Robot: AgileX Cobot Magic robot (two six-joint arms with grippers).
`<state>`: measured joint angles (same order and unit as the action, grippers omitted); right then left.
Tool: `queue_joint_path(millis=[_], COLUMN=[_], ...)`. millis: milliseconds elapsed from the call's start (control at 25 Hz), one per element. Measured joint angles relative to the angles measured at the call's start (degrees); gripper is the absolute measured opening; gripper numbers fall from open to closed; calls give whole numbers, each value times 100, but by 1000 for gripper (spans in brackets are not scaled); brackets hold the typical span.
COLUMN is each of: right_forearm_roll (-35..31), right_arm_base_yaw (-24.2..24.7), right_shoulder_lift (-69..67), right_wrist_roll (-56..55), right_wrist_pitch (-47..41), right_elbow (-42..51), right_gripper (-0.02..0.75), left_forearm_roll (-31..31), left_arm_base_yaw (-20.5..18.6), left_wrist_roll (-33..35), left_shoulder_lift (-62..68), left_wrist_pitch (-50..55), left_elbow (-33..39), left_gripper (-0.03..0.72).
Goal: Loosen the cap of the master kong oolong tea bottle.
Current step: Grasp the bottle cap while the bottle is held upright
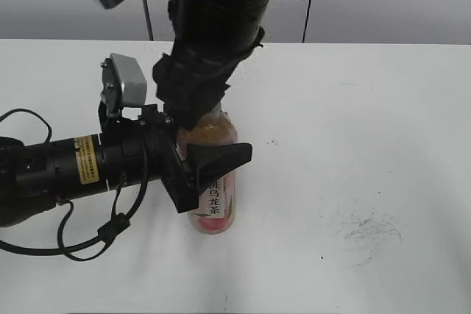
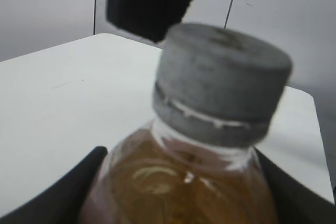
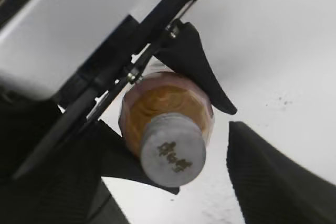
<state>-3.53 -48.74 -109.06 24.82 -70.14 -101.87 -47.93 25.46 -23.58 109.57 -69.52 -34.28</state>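
Right gripper (image 3: 173,182) straddles cap (image 3: 173,157), hidden outside.

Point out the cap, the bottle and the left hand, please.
cap (image 3: 172,156): right wrist view, on its flat top.
bottle (image 1: 214,204): exterior view, on the label.
left hand (image 1: 202,174): exterior view, between its fingertips, against the bottle.

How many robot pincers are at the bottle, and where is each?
2. The left pincer clamps the bottle around its body from the side. The right pincer hangs above, its fingers spread either side of the cap, not touching it.
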Motion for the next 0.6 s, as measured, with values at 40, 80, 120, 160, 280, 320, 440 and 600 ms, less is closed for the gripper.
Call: queue_joint_path(millis=[40, 80, 120, 160, 280, 320, 440, 600], right_forearm_roll=[0, 0, 22, 82, 269, 307, 323, 235], right_arm_base_yaw=[0, 0, 0, 0, 0, 0, 0, 0], right_shoulder_lift=[0, 0, 0, 0, 0, 0, 0, 0], right_wrist_roll=[-343, -754, -1140, -1478, -2528, -2712, -3126, -3287], right_wrist_pitch=[0, 0, 0, 0, 0, 0, 0, 0], right_elbow=[0, 0, 0, 0, 0, 0, 0, 0], right_gripper=[554, 554, 554, 554, 554, 554, 554, 533], left_forearm_roll=[0, 0, 0, 0, 0, 0, 0, 0], left_arm_base_yaw=[0, 0, 0, 0, 0, 0, 0, 0], left_wrist_roll=[0, 0, 0, 0, 0, -5, -5, -5], left_shoulder_lift=[0, 0, 0, 0, 0, 0, 0, 0], left_wrist_pitch=[0, 0, 0, 0, 0, 0, 0, 0], left_elbow=[0, 0, 0, 0, 0, 0, 0, 0], left_gripper=[447, 447, 447, 447, 447, 447, 447, 447])
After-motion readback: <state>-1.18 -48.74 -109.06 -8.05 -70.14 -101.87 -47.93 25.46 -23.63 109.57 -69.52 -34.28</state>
